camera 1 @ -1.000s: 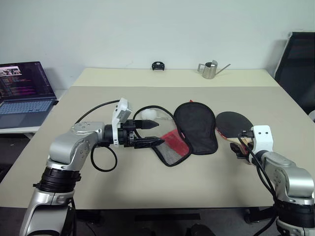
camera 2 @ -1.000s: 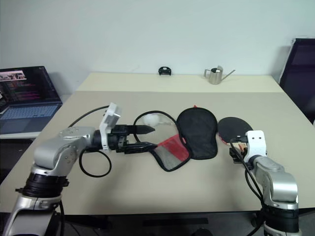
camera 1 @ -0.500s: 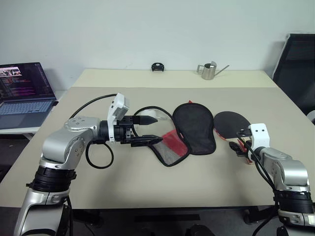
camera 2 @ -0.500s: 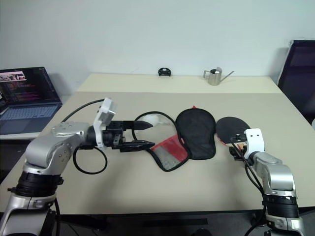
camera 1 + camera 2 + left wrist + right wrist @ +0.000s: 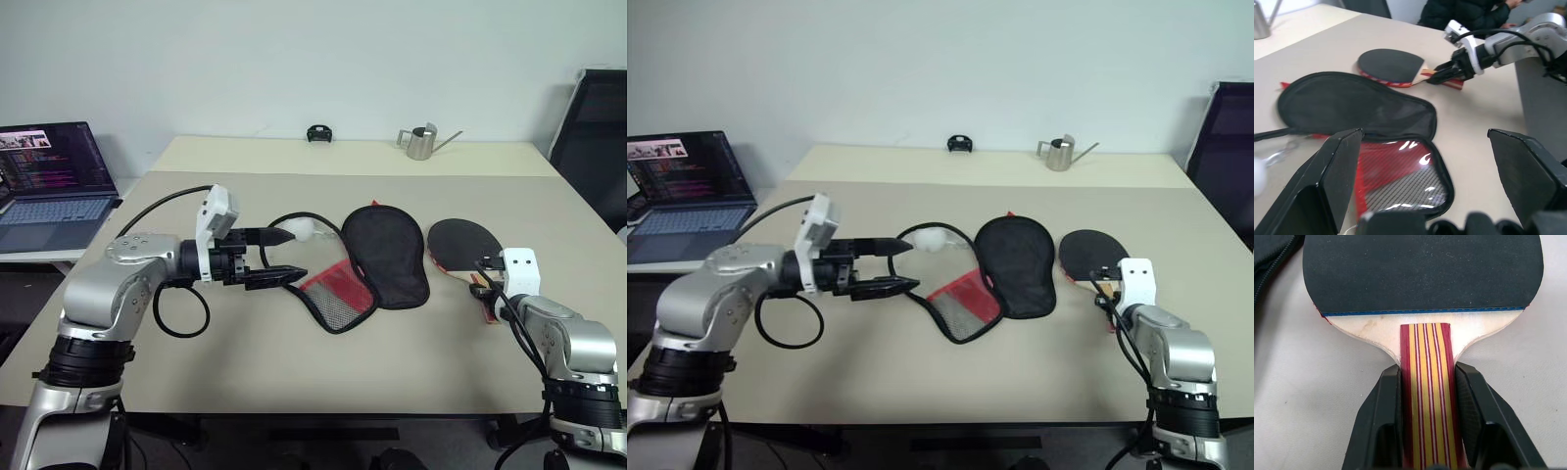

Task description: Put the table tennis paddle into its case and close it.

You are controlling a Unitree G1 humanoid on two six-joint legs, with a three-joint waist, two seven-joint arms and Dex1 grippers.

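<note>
Right jaws newly clamped on paddle handle (image 5: 1425,382)

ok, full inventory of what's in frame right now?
paddle: 1, black face, red edge, striped wooden handle; on the table right of the case
case: 1, black with red panel and mesh, lying open mid-table
ball: 1, white, in the clear part of the case's left half
watering can: 1, metal, far table
small object: 1, black, far table, too small to identify
laptop: 1, open, screen lit, side desk at left
chair: 1, black, far right
table: 1, beige
left tool: open, empty, beside the case
right tool: shut on the paddle's handle
</note>
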